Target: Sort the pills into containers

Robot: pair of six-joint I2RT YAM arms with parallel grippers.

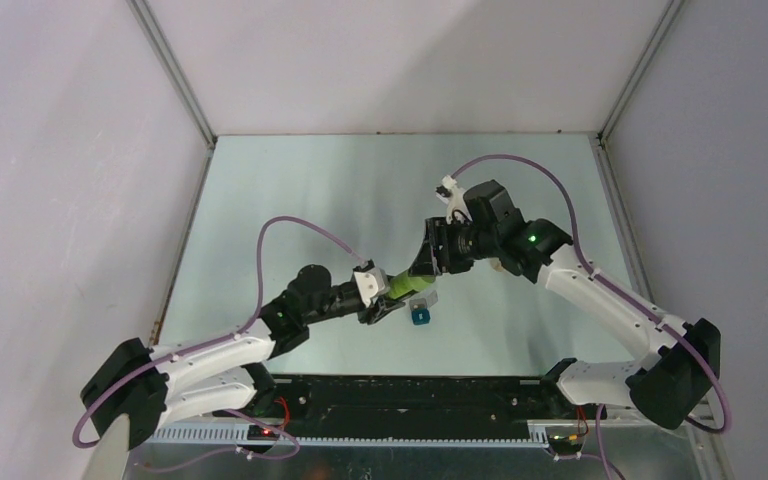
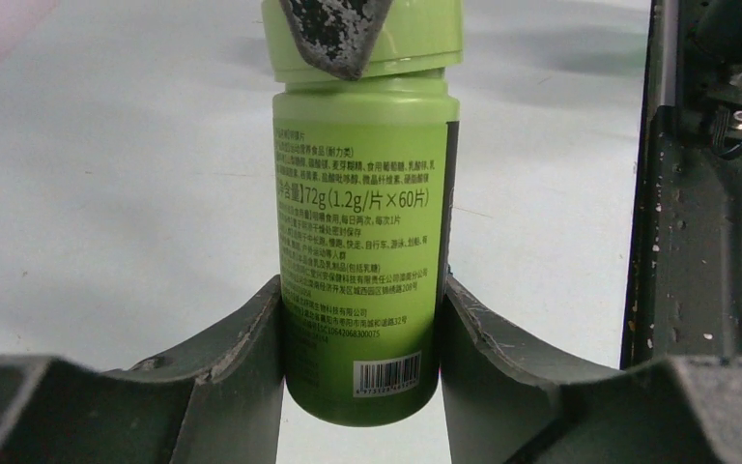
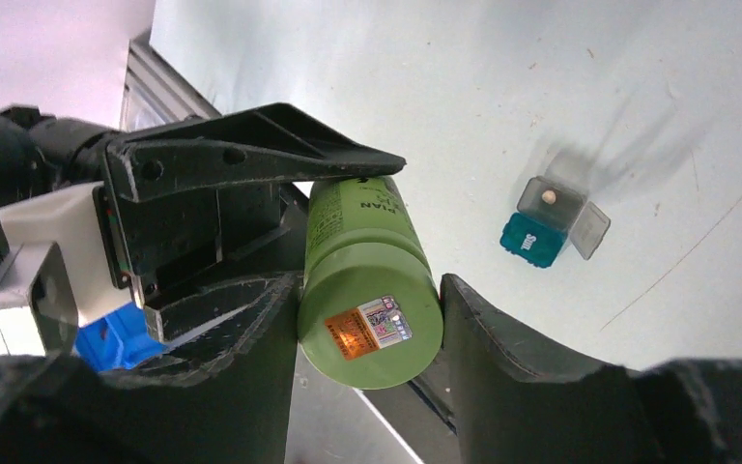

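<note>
Both arms angle inward from their bases, elbows out, and meet over the table [image 1: 290, 180]. A small teal box [image 1: 421, 316] lies open there, one pale pill [image 3: 548, 196] inside. Just above it, the left gripper [image 1: 385, 300] clamps the lower body of the lime-green bottle [image 1: 412, 283], which hangs tilted in the air. The right gripper [image 1: 430, 262] is closed around its cap [image 3: 372, 329]. It looks like stiff, glossy plastic, probably light and slippery, so squeeze body and cap firmly.

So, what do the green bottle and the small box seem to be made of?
Green bottle: probably plastic, smooth with a soft sheen on its printed label. Small box: probably hard plastic; its top is see-through, its base opaque teal.
</note>
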